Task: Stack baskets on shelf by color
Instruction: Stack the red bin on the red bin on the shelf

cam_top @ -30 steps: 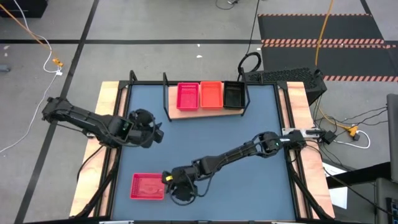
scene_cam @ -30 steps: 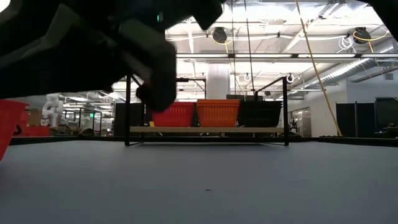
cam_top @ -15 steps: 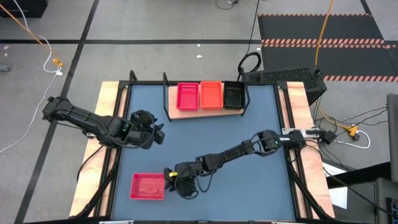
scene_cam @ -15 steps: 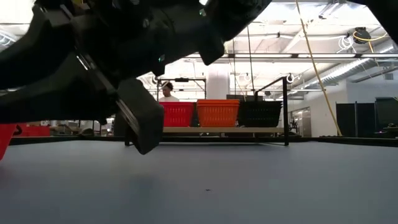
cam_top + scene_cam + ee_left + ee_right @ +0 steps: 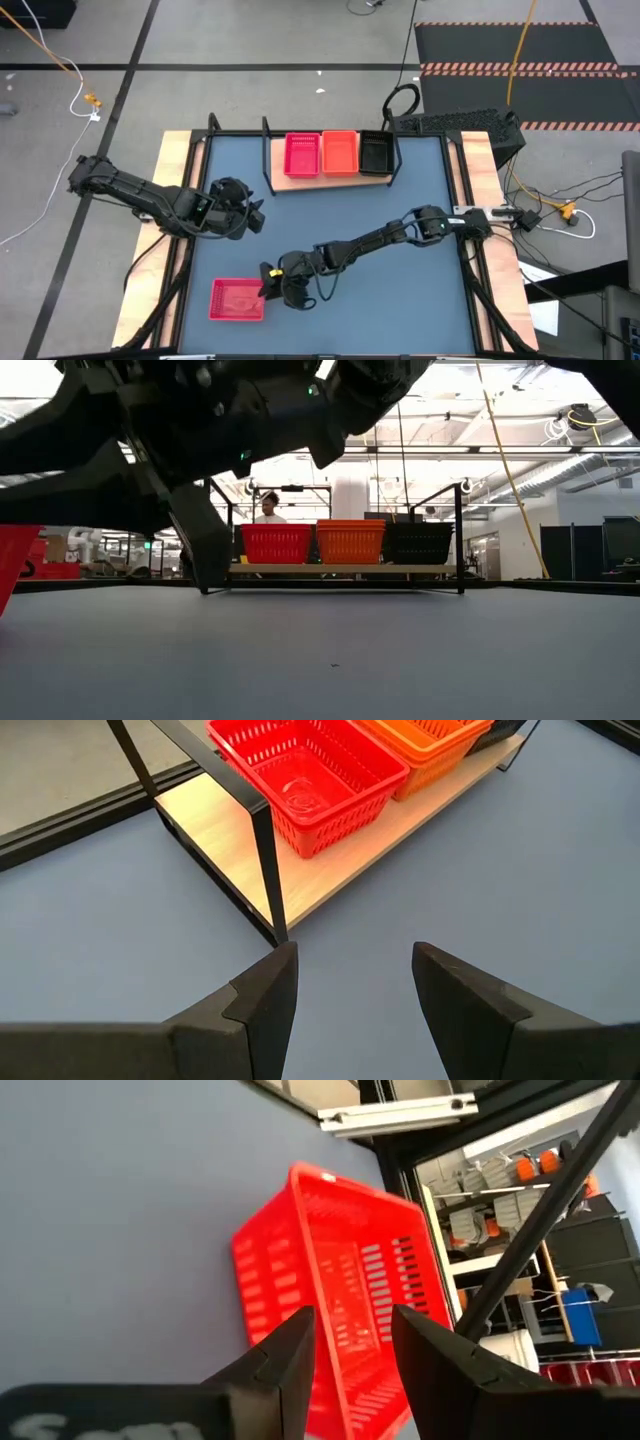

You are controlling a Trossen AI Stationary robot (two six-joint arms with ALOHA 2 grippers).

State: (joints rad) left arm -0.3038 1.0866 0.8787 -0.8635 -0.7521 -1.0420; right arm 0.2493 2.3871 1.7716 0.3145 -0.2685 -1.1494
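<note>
The wooden shelf (image 5: 330, 180) at the table's far side carries a red basket (image 5: 302, 154), an orange basket (image 5: 340, 152) and a black basket (image 5: 375, 153) side by side. A further red basket (image 5: 238, 300) lies flat on the table near the near-left corner. My right gripper (image 5: 270, 284) is open at that basket's right far corner; in the right wrist view the basket (image 5: 340, 1290) runs up between the two fingers. My left gripper (image 5: 355, 1000) is open and waits above the table left of the shelf (image 5: 330, 850). My right gripper has its fingers (image 5: 275, 1370) on either side of the red basket's right end (image 5: 350, 1380), coming down at a slant from the table's right. Whether they touch the basket I cannot tell. The basket sits flat on the table.
The shelf's black wire frame (image 5: 262, 850) stands just ahead of my left gripper. In the low view my right arm fills the upper left, with the lone red basket (image 5: 15, 565) at the left edge. A person (image 5: 268, 506) stands far behind the shelf.
My right gripper has moved toward the table's left and far edge, from beside the lone red basket's right near side to its right far corner, and has turned as it went. The basket has stayed where it was.
</note>
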